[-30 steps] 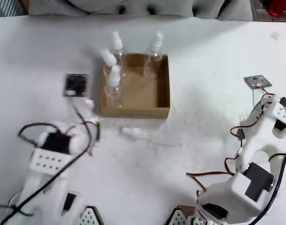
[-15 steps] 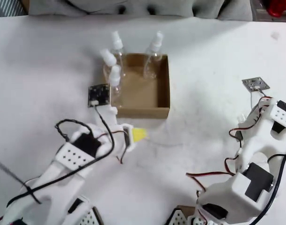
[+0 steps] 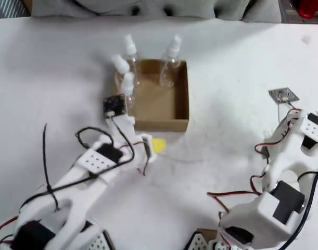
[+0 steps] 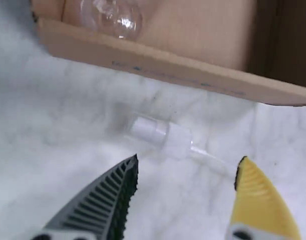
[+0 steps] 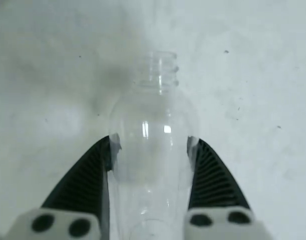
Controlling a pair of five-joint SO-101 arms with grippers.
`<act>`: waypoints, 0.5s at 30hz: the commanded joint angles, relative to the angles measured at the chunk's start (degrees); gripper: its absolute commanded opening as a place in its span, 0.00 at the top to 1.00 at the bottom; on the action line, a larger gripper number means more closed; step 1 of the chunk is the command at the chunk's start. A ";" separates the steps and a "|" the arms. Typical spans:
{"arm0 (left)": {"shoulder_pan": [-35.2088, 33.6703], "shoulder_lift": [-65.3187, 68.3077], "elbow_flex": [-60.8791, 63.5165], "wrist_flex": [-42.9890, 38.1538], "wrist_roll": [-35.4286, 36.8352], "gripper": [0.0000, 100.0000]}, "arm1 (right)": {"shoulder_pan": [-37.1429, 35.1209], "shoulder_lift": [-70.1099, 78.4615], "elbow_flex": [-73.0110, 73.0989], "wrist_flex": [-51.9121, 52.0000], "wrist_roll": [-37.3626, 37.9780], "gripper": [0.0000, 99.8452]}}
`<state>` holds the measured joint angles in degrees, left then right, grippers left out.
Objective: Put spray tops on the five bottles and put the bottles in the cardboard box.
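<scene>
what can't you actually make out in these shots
Right wrist view: the open bottle in the right end effector has its base cut off by the picture's edge.
Left wrist view: the loose spray top is blurred; its tube end fades near the left end effector.
High view: the capped bottle nearest the left arm is partly hidden low down by the camera board.

The high camera looks down over the whole table (image 3: 226, 78), with the box (image 3: 159, 124) near the middle. The left wrist camera hangs close before the box's near wall, which both views share. The right wrist camera faces the table closely, well to the right of the box.
</scene>
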<state>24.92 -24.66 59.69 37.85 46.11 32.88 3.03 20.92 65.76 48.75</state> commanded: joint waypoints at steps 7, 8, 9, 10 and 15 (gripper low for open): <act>0.75 6.55 -0.62 -5.54 1.58 0.71 | -0.84 -2.86 1.93 -4.44 0.79 0.98; 0.75 7.25 -0.62 -6.15 1.58 0.71 | -0.84 -2.86 1.93 -4.44 0.79 0.98; 0.75 7.87 -0.62 -6.77 1.58 0.71 | -0.84 -2.86 1.93 -4.44 0.79 0.98; 0.75 8.31 -0.62 -7.38 1.58 0.71 | -0.84 -2.86 1.93 -4.44 0.79 0.98; 0.75 9.71 -1.49 -8.44 1.67 0.71 | -0.84 -2.86 1.93 -4.44 0.79 0.98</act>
<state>24.92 -15.16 59.69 30.64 47.08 32.79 3.03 23.12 61.89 48.84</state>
